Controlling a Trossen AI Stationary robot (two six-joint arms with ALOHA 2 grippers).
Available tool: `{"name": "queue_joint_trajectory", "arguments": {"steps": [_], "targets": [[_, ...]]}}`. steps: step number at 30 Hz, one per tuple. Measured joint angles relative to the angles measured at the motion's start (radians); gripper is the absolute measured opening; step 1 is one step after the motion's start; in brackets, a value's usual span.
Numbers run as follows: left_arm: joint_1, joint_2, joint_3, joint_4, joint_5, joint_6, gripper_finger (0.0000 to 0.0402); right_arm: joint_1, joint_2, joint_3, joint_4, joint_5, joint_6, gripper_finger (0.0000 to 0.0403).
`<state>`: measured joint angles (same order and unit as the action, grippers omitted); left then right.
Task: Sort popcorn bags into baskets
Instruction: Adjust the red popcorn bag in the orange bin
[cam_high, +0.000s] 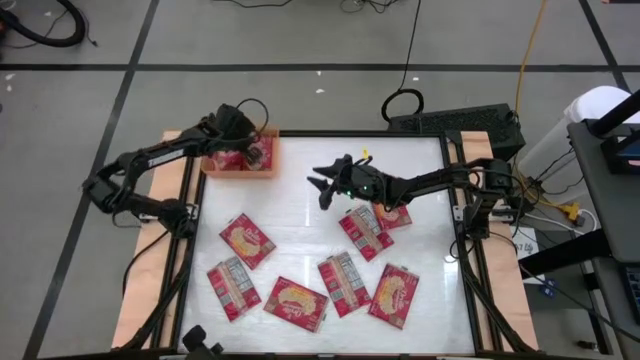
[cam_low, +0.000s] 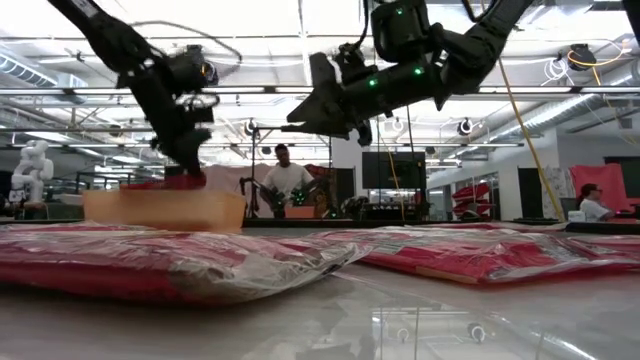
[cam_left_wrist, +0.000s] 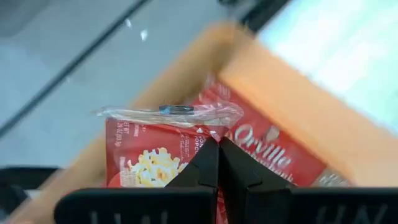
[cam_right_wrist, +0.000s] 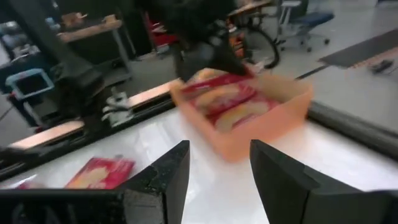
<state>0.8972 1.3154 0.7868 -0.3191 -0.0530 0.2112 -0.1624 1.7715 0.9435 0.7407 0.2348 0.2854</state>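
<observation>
The orange basket (cam_high: 272, 150) stands at the table's far left corner, with red popcorn bags (cam_left_wrist: 149, 155) lying in it. My left gripper (cam_left_wrist: 217, 142) hangs just over the basket (cam_low: 165, 210), slanting down, its fingers shut on the edge of a popcorn bag. My right gripper (cam_high: 322, 188) hovers level above the table's middle and points toward the basket (cam_right_wrist: 273, 118). It is open and empty (cam_right_wrist: 219, 162). Several more popcorn bags (cam_high: 296, 303) lie flat on the white table top, toward the near side and the right.
Light wooden boards (cam_high: 150, 270) flank the table on both sides. A black keyboard (cam_high: 455, 122) lies beyond the far right corner. The white table top shows bare between the basket and the bags. People sit in the room behind (cam_low: 285, 180).
</observation>
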Motion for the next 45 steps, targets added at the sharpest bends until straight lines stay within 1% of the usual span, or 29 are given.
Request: {"name": "queue_joint_trajectory", "arguments": {"steps": [2, 5, 7, 11, 13, 17, 21, 26, 32, 34, 39, 43, 45], "targets": [[-0.013, -0.061, 0.000, 0.006, 0.001, -0.012, 0.0002, -0.019, 0.000, 0.033, -0.003, -0.001, -0.021, 0.0171], [-0.036, -0.168, 0.000, 0.049, 0.004, -0.045, 0.0002, -0.035, 0.038, 0.119, -0.002, -0.002, -0.075, 0.0191], [-0.056, -0.236, 0.002, 0.088, 0.005, -0.069, 0.0001, -0.040, 0.087, 0.194, -0.003, -0.001, -0.125, 0.0207], [-0.110, -0.345, 0.002, 0.182, 0.004, -0.134, 0.0001, -0.047, 0.214, 0.344, 0.102, 0.001, -0.208, 0.0234], [-0.148, -0.372, 0.003, 0.236, 0.004, -0.162, 0.0001, -0.053, 0.268, 0.416, 0.136, -0.003, -0.214, 0.0242], [-0.235, -0.379, 0.003, 0.320, -0.001, -0.208, 0.0001, -0.066, 0.346, 0.549, 0.125, 0.001, -0.222, 0.0254], [-0.311, -0.355, 0.003, 0.378, -0.056, -0.230, 0.0001, -0.085, 0.386, 0.628, 0.093, 0.004, -0.227, 0.0263], [-0.370, -0.314, 0.003, 0.430, -0.155, -0.245, 0.0001, -0.108, 0.389, 0.645, 0.068, -0.001, -0.196, 0.0268], [-0.375, -0.301, 0.003, 0.450, -0.158, -0.268, 0.0001, -0.125, 0.389, 0.644, 0.065, -0.102, -0.153, 0.0263], [-0.376, -0.301, 0.003, 0.443, -0.157, -0.270, 0.0001, -0.126, 0.389, 0.644, 0.056, -0.108, -0.156, 0.0260], [-0.389, -0.301, 0.003, 0.442, -0.136, -0.274, 0.0001, -0.123, 0.389, 0.644, 0.043, -0.167, -0.165, 0.0259], [-0.389, -0.301, 0.003, 0.442, -0.046, -0.299, 0.0001, -0.124, 0.389, 0.644, 0.029, -0.159, -0.164, 0.0255], [-0.395, -0.301, 0.003, 0.441, -0.025, -0.306, 0.0001, -0.128, 0.389, 0.644, 0.017, -0.158, -0.170, 0.0247]]}}
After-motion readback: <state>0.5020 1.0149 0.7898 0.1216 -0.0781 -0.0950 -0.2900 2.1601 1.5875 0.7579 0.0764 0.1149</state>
